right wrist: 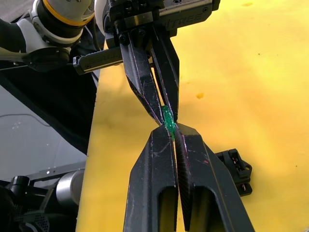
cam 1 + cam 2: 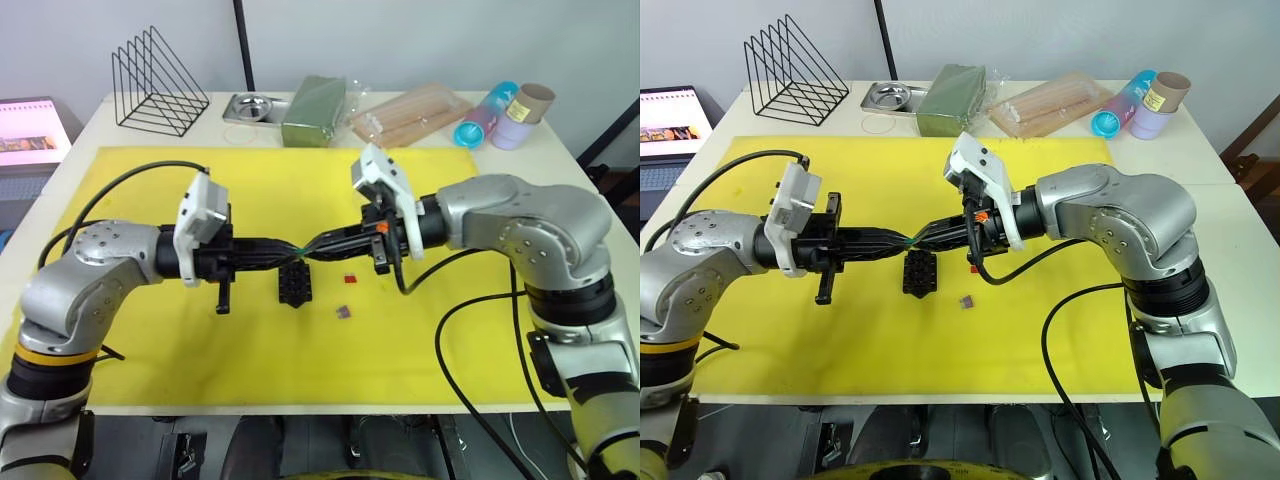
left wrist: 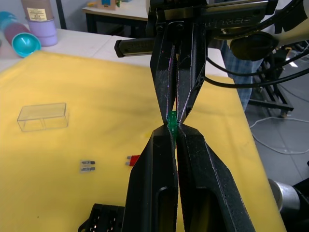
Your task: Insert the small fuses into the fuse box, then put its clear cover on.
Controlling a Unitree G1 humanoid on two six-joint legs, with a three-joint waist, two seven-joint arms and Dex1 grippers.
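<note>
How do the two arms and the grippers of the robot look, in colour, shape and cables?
Both arms have rounded silver-grey shells with black joints. The left arm carries a yellow ring near its base. Each wrist bears a white box-shaped module. Loose black cables loop from both arms. The left gripper and right gripper each have two long black fingers that taper to narrow tips.

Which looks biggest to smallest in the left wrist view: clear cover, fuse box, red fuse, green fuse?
1. clear cover, whole and plainly largest.
2. fuse box, cut off by the picture's edge and partly behind the left gripper, so unsure.
3. red fuse and green fuse: alike; both partly hidden, so not ranked.
</note>
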